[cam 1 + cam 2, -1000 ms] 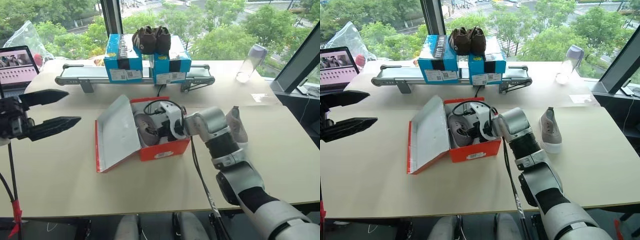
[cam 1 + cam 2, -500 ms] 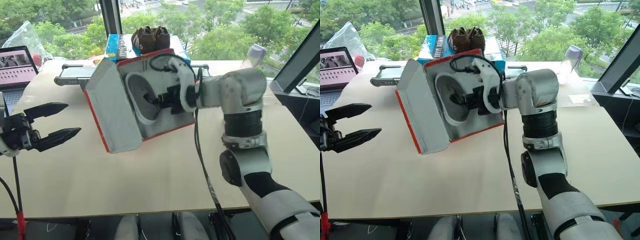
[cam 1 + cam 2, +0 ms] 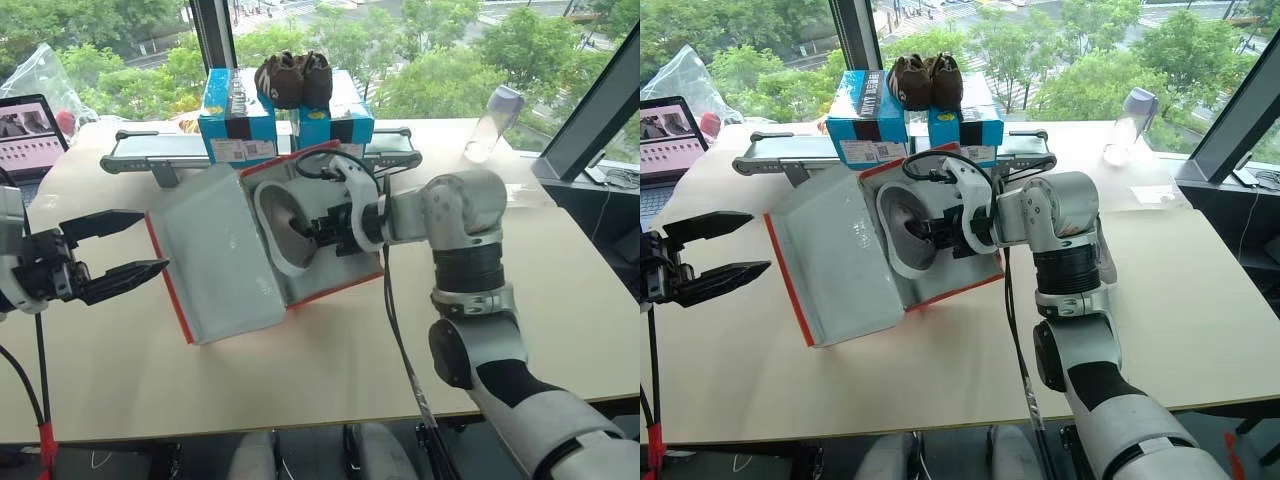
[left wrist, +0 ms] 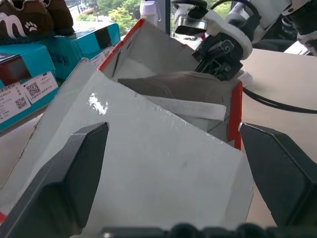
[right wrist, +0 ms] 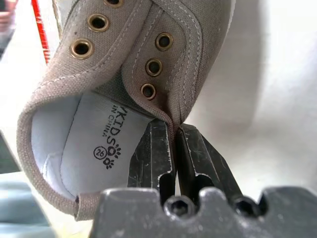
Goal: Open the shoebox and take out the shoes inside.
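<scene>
Left claw (image 3: pixel 118 250) at left edge of frame: fingers spread wide, holding nothing, facing the glossy white lid. Right claw (image 5: pixel 174 148) at centre frame, pinched tight on the canvas edge of a grey shoe (image 5: pixel 133 59); wrist view shows brass eyelets and a printed insole. Red cardboard shoebox (image 3: pixel 330 285) is tipped up off the pale surface (image 3: pixel 300 370), opening toward camera. Behind: blue boxes (image 3: pixel 240 115), brown shoes (image 3: pixel 293 78).
</scene>
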Tool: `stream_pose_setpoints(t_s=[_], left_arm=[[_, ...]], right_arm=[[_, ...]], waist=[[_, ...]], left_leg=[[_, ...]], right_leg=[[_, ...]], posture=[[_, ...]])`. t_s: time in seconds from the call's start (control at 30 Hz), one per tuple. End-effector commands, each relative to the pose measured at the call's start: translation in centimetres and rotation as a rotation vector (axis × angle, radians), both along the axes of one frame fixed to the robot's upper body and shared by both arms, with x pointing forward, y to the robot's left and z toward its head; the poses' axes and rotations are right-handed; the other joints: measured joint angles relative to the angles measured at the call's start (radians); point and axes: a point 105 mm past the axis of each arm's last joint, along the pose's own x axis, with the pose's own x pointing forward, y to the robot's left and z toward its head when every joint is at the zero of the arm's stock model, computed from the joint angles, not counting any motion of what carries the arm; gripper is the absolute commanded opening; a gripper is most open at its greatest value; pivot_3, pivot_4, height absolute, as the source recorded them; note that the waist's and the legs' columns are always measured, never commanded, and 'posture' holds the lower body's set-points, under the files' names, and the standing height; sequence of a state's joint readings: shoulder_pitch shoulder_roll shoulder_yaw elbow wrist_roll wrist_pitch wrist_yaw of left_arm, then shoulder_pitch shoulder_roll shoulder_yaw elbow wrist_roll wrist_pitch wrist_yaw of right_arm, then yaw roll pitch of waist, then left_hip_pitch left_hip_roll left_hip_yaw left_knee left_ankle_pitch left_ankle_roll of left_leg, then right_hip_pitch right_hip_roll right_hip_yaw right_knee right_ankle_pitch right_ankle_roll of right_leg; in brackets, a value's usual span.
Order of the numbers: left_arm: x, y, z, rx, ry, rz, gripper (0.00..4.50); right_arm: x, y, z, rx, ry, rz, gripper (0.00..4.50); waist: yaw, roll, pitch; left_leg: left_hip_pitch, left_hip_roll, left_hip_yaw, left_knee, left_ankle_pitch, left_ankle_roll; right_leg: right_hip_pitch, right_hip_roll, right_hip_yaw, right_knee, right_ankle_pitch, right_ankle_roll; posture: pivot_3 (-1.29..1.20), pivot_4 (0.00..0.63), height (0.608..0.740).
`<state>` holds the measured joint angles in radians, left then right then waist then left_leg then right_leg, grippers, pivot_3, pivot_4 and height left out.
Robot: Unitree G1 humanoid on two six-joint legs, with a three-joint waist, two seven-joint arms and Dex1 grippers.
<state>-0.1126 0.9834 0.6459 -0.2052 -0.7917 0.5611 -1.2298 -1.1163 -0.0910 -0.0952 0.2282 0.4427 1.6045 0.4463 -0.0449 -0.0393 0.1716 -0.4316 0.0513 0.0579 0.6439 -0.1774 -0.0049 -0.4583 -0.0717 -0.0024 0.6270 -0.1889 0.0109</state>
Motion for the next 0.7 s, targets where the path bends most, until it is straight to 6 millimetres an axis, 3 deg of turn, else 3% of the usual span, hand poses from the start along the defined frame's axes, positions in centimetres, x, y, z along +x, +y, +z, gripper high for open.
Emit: stream_pose_setpoints(t_s=[0.03,0.1,0.2,0.37,0.7], left_arm=[[-0.4,-0.4,0.8,0.025,-0.038,-0.022,4.5],[-0.3,-0.4,0.8,0.025,-0.037,-0.023,4.5],[-0.3,-0.5,0.8,0.021,-0.037,-0.026,4.5],[-0.3,-0.6,0.7,0.02,-0.032,-0.029,4.5],[-0.5,-1.1,0.3,0.029,-0.013,-0.076,4.5]], right_arm=[[0.8,-0.8,-1.6,-0.095,-0.065,-0.018,0.03],[1.3,-1.4,-2.2,-0.171,-0.128,-0.022,0.03],[1.4,-1.5,-2.2,-0.135,-0.103,-0.016,0.03],[1.5,-1.7,-0.5,-0.128,-0.165,-0.022,0.03],[1.5,-1.4,6.4,0.016,-0.255,-0.054,0.03]], waist=[[0.001,0.0,0.0],[0.003,0.0,0.0],[0.002,0.0,0.0],[0.002,0.0,0.0],[0.001,0.0,0.0]], left_leg=[[0.0,0.0,0.0,0.0,0.0,0.0],[0.0,-0.001,0.0,0.0,0.0,0.0],[0.0,-0.001,0.0,0.0,0.0,0.0],[0.0,-0.001,0.0,0.0,0.0,0.0],[-0.001,0.0,0.0,-0.001,0.0,0.0]], right_leg=[[0.0,0.0,0.0,0.0,0.0,0.0],[0.0,-0.002,0.0,0.0,0.0,0.0],[0.0,-0.002,0.0,-0.001,0.0,0.0],[0.0,-0.001,-0.001,-0.001,0.0,0.0],[-0.001,0.0,-0.001,-0.001,-0.001,0.0]], posture=[[0.0,0.15,0.74],[0.0,0.15,0.74],[0.0,0.15,0.74],[0.0,0.15,0.74],[0.0,0.15,0.74]])
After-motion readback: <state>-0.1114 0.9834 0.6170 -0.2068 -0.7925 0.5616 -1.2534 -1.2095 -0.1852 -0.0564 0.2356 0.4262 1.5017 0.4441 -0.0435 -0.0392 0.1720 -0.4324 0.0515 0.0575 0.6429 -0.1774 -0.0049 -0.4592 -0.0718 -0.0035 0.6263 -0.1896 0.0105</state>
